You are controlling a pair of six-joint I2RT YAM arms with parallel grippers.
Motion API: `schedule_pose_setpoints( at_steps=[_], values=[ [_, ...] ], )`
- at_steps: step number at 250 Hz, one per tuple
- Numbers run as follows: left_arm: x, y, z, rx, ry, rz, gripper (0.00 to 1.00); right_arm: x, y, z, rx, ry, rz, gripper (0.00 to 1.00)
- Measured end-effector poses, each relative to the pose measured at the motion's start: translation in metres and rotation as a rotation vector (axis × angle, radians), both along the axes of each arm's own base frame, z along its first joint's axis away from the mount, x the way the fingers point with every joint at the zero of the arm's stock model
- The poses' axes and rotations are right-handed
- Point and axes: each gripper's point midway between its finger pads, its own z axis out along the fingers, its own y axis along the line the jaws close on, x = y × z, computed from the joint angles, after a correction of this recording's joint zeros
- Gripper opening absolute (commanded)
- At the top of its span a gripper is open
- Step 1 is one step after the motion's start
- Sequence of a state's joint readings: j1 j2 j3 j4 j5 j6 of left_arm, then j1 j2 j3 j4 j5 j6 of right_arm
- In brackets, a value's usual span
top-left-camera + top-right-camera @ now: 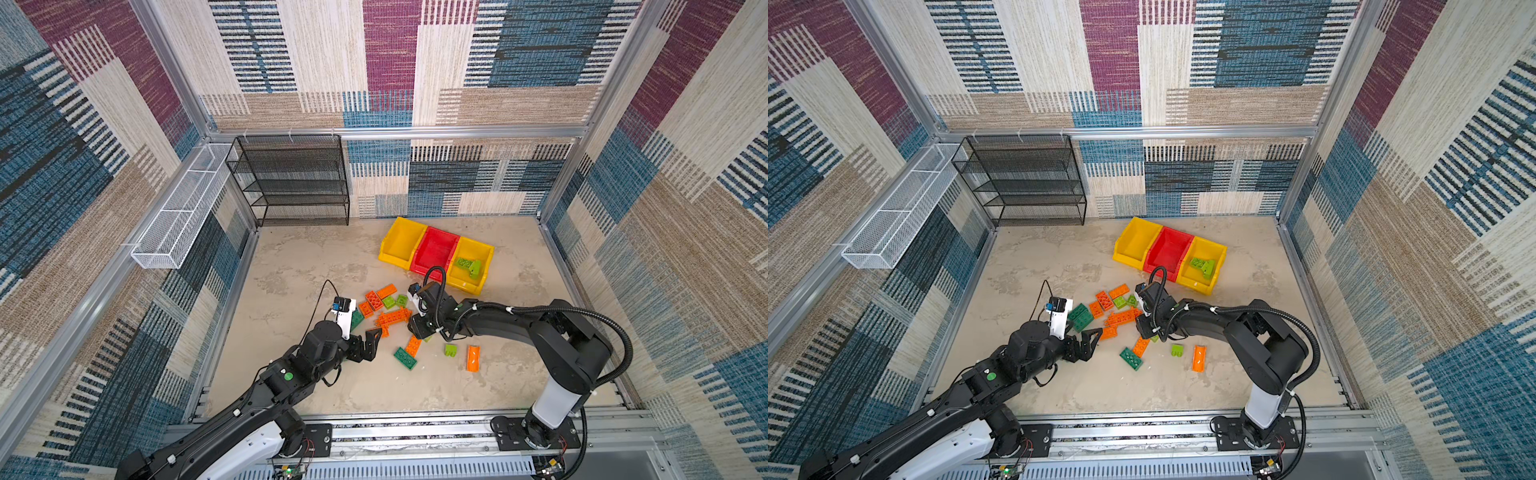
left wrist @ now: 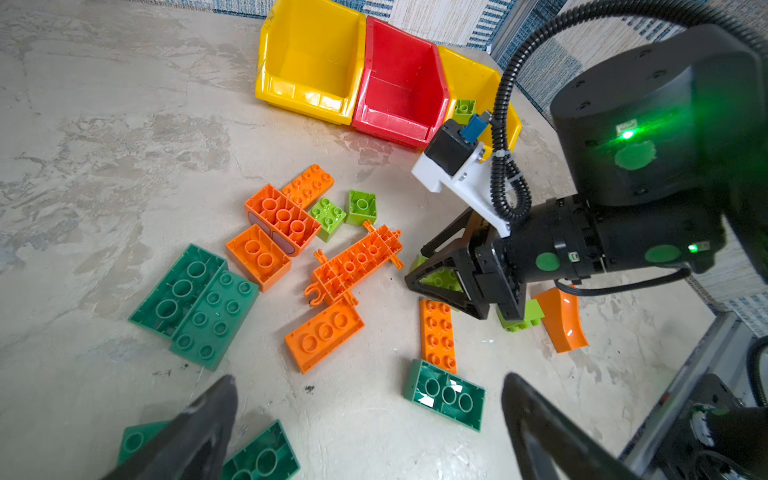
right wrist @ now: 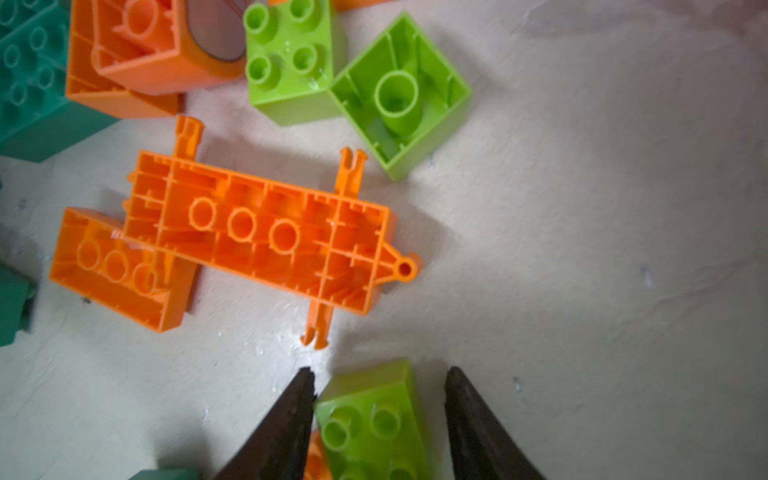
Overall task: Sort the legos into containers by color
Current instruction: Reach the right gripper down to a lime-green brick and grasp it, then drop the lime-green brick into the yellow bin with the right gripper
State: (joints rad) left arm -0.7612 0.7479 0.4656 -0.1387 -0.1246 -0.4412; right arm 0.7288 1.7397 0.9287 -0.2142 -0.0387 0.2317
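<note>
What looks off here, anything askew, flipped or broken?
Flipped, hollow side up: the long orange chassis piece, a lime square brick and a dark green brick. The bin row sits skewed to the back wall rather than square to it. No damage is visible.

Left gripper (image 1: 371, 341): jaws spread wide, angled forward and down.
Right gripper (image 3: 379, 372): tilted downward (wrist bent steeply), jaws close but not together.
</note>
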Motion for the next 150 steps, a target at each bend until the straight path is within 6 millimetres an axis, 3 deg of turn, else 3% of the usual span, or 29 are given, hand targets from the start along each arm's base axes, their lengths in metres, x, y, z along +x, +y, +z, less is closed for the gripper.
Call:
schedule_pose_setpoints(
  at_steps=[44,81,119,150],
  values=[
    [0.005,-0.004,-0.002,0.012,0.012,0.0,0.99,0.006,-0.009,0.0,-0.046,-0.025,-0.031,0.57],
    [0.009,-0.009,-0.001,0.019,0.011,-0.004,0.99,0.002,-0.017,0.0,-0.071,-0.018,-0.052,0.58],
    [0.011,-0.012,-0.004,0.027,0.018,-0.01,0.99,-0.007,-0.026,-0.001,-0.082,0.007,-0.073,0.55],
    [0.01,-0.015,-0.004,0.021,0.025,-0.026,0.99,-0.01,-0.03,-0.002,-0.084,0.012,-0.09,0.41]
  ],
)
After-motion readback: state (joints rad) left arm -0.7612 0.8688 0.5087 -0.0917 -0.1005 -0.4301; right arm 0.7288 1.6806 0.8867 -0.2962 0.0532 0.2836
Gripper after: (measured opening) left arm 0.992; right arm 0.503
